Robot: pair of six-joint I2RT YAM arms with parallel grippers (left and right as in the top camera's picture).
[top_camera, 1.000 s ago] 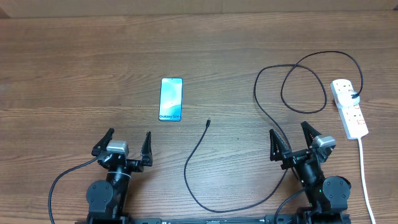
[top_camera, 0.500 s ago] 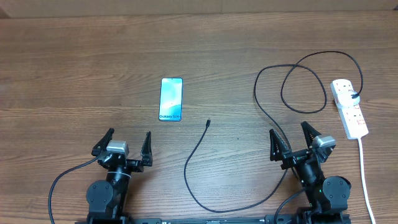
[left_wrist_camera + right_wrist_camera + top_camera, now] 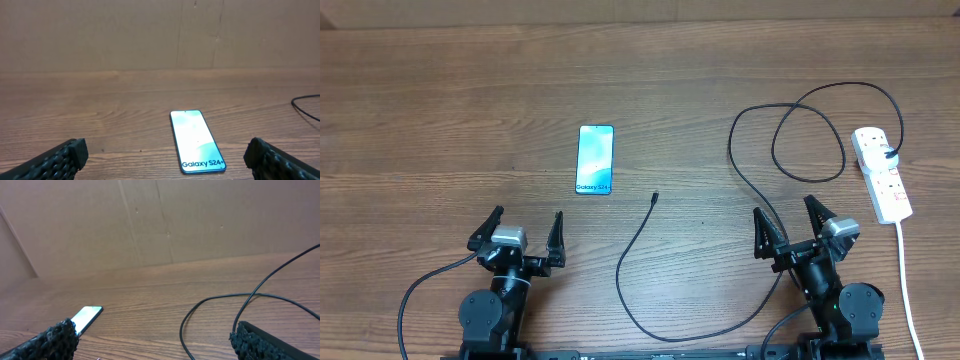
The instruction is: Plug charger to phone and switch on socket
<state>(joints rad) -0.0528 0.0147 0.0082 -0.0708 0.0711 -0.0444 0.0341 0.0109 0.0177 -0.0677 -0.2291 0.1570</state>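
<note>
The phone [image 3: 595,158] lies flat on the table, light blue screen up, and shows in the left wrist view [image 3: 196,141] and the right wrist view [image 3: 86,317]. The charger cable [image 3: 740,170] loops from the socket [image 3: 881,173], a white power strip at the right; its plug tip [image 3: 655,197] lies free right of the phone. The cable also shows in the right wrist view [image 3: 215,307]. My left gripper [image 3: 527,228] is open and empty near the front edge, below the phone. My right gripper [image 3: 790,220] is open and empty beside the cable.
The power strip's white cord [image 3: 910,290] runs to the front right edge. A brown cardboard wall [image 3: 150,35] backs the table. The robots' own black cable [image 3: 420,290] curls at the front left.
</note>
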